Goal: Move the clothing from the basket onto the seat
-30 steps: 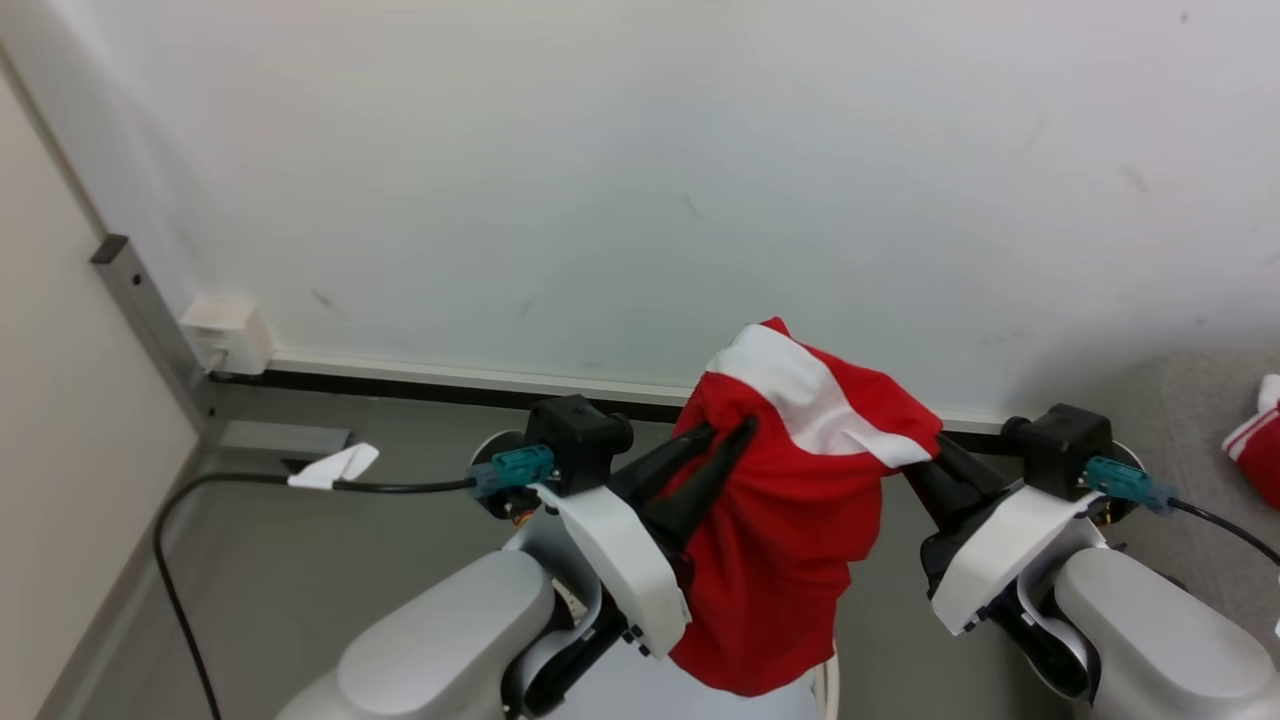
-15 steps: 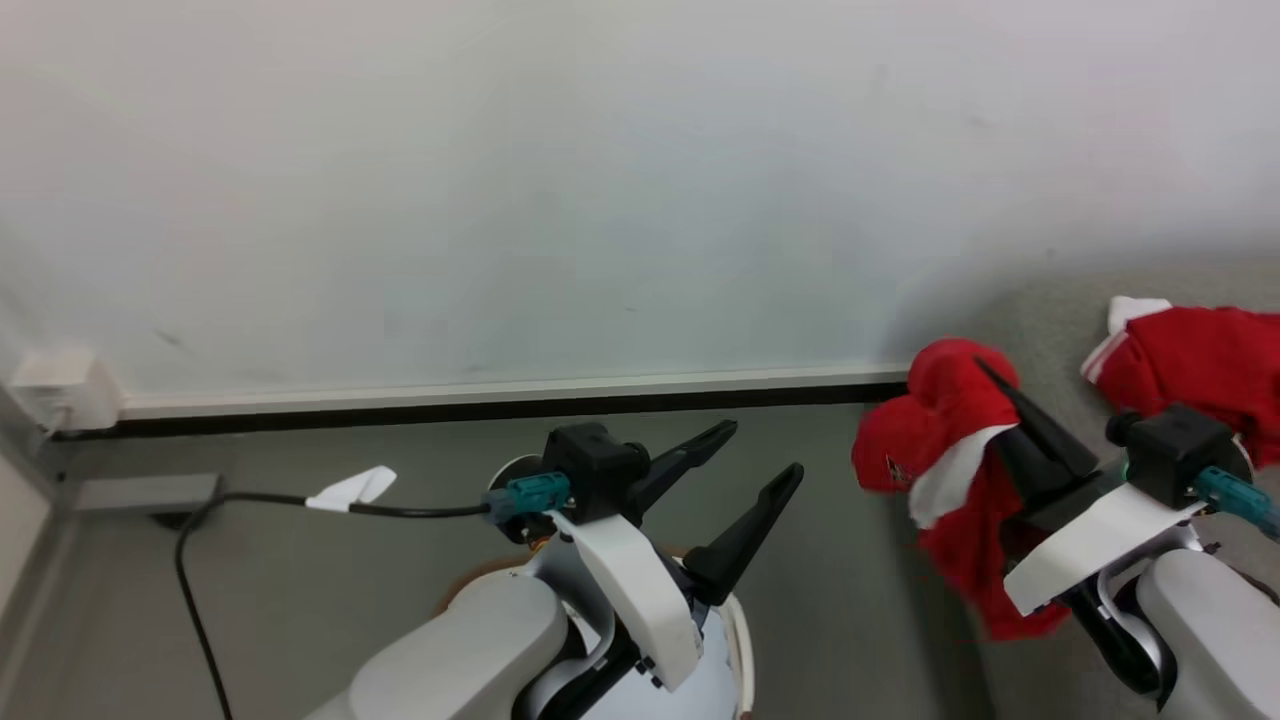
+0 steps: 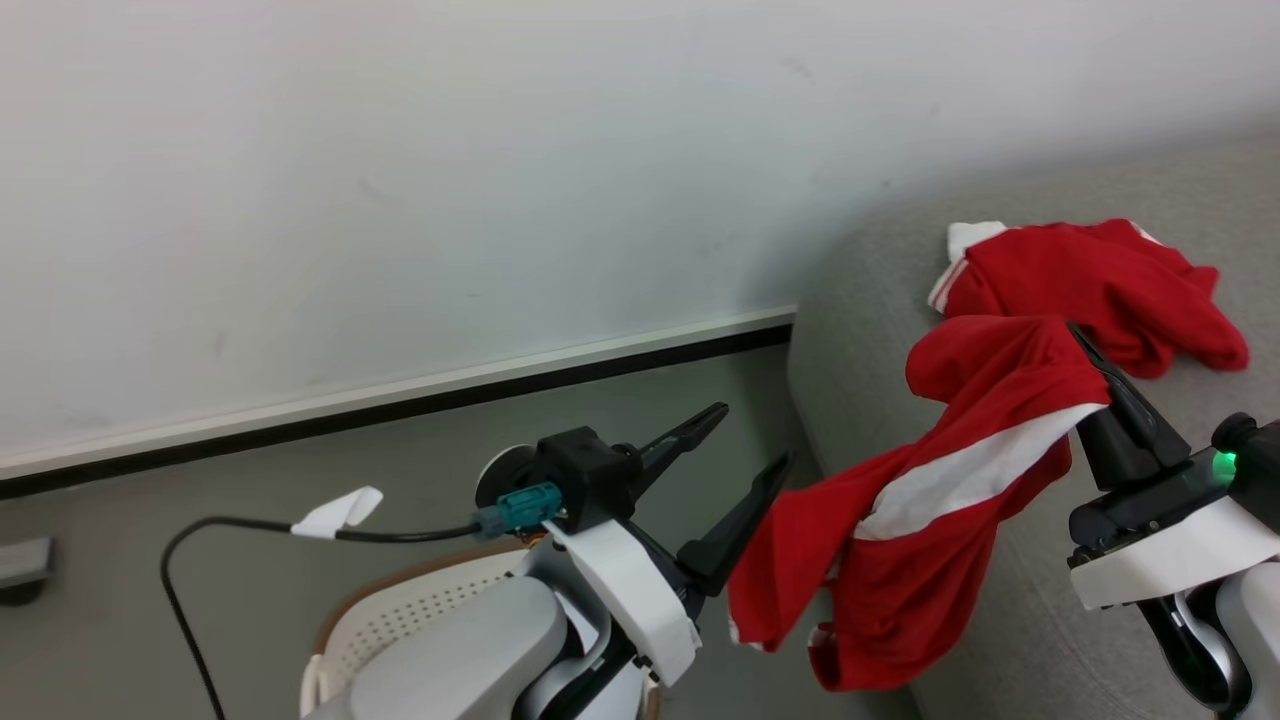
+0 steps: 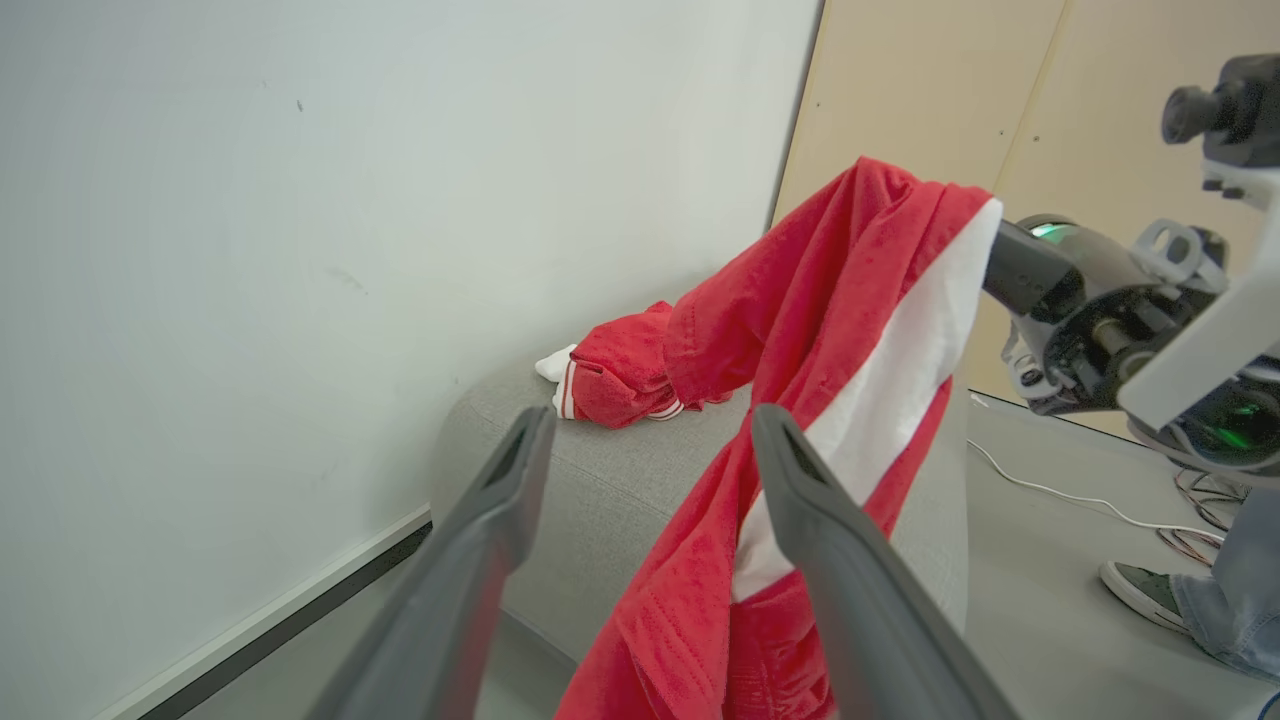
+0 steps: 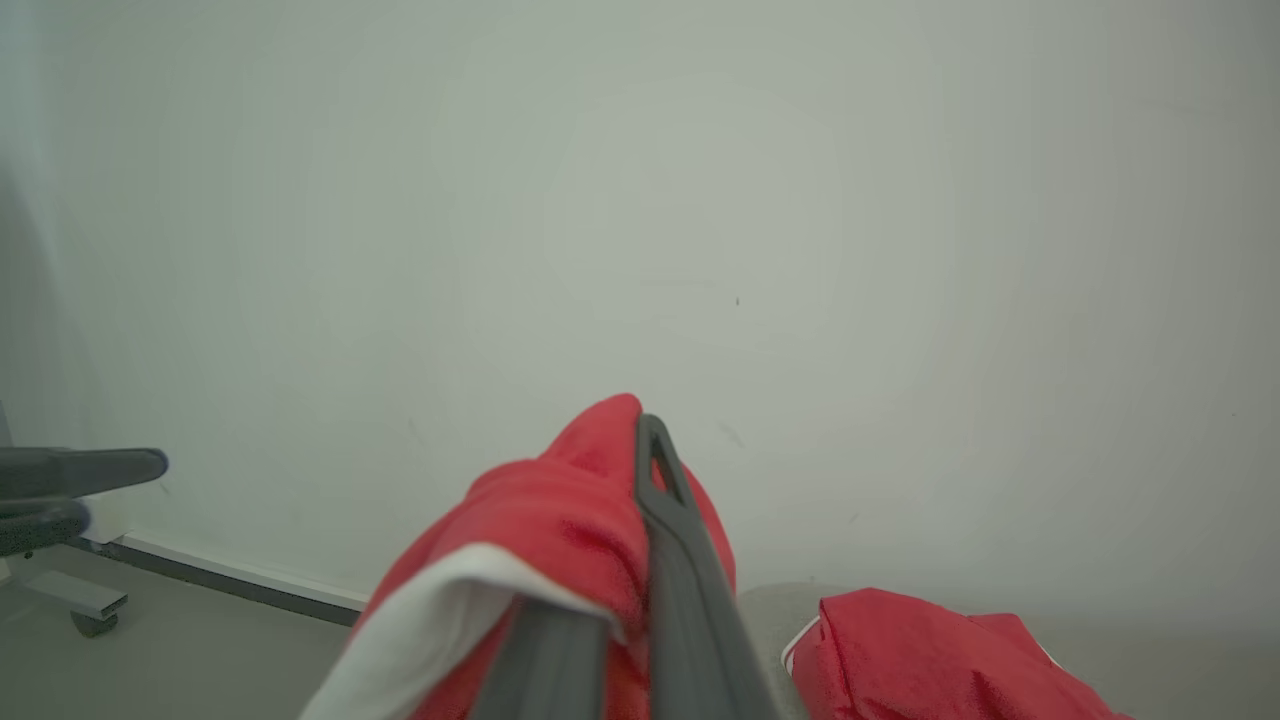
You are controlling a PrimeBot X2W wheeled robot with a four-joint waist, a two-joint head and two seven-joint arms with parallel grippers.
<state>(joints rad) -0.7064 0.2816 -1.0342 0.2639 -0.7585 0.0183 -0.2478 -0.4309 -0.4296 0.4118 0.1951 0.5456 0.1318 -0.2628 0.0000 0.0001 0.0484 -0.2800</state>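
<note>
White wall and a black baseboard back a grey floor where the robot works at the end of a grey sofa [image 3: 880,250]. The right gripper [image 3: 1088,350] has its 2 fingers pressed together on a red garment [image 3: 940,480] with a broad white stripe, pinching it near the top fold. From there the cloth hangs down and to the robot's left, past the sofa's rounded end; whether it touches the upholstery cannot be told. The left gripper [image 3: 752,437] is just beside the hanging cloth, its 2 fingers spread wide and holding nothing. Below the left arm sits the laundry basket [image 3: 400,615], cream with perforated walls and a brown rim, well apart from the garment. A 2nd red garment [image 3: 1100,285] with white striped trim lies crumpled on the sofa cushion near the wall. In the left wrist view, a person's shoe [image 4: 1140,592] stands on the floor beyond the sofa.
</note>
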